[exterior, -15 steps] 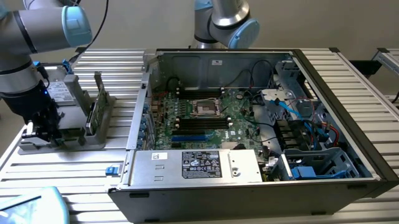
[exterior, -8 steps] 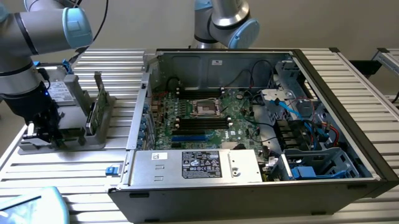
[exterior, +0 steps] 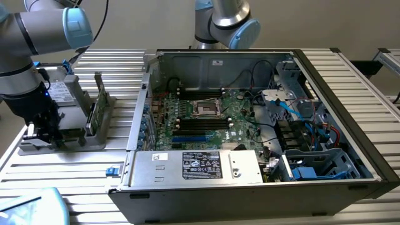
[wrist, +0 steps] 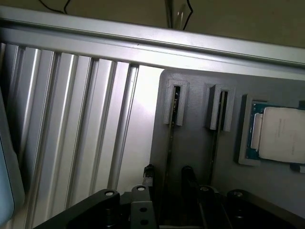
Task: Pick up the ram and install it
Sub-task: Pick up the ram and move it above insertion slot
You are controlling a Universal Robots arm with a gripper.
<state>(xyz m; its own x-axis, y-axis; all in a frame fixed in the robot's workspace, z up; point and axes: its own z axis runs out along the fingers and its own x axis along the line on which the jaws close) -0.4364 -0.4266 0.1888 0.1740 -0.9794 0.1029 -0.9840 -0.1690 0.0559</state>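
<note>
gripper (wrist: 167, 172) is hanging jaws apart, one on either side of the ram (wrist: 170, 143), which is standing edgewise in the grey holder (wrist: 190, 119). second stick (wrist: 216, 143) is standing just beside it, making two. one processor (wrist: 281, 133) is lying past them. one open computer case (exterior: 206, 63) is sitting farther off.

1. Wrist view: we see the ram (wrist: 170, 148) edge-on, so its chips are hidden.
2. The frame edge cuts off the processor (wrist: 281, 136).
3. Exterior view: the gripper (exterior: 45, 133) covers part of the grey holder (exterior: 87, 143).
4. The frame corner cuts off a blue object (exterior: 28, 206); we cannot identify it.
5. The power supply label (exterior: 201, 165) has print too small to read.
</note>
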